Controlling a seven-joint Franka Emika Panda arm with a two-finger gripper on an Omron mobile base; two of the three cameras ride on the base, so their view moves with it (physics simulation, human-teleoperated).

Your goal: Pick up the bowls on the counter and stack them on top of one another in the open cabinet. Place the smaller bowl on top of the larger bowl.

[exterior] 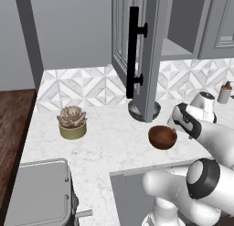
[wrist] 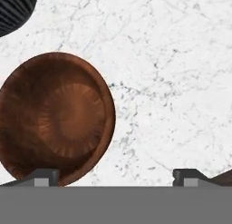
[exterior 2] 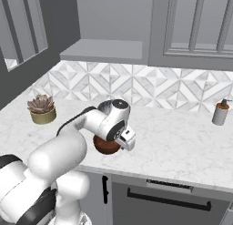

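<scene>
The glossy reddish-brown bowl (wrist: pixel 56 119) sits upright on the white marble counter (wrist: pixel 172 73), near its front edge (exterior: pixel 162 137). My gripper (wrist: pixel 115 175) hangs open just above it. One fingertip (wrist: pixel 43 175) is over the bowl's inside and the other is over bare counter, so the bowl's rim lies between them. In the right base view my hand (exterior 2: pixel 122 138) covers part of this bowl (exterior 2: pixel 105 146). The grey bowl (wrist: pixel 12 7), ribbed and dark, stands farther back, half hidden behind the open cabinet door (exterior: pixel 137 110). The cabinet's shelf (exterior: pixel 176 47) is bare.
The open grey door with its black bar handle (exterior: pixel 133 51) juts out over the counter above the grey bowl. An olive pot with a pinkish succulent (exterior: pixel 72 122) stands to the left, and a soap dispenser (exterior: pixel 224 92) at the back right. A grey appliance (exterior: pixel 41 193) sits at the front left.
</scene>
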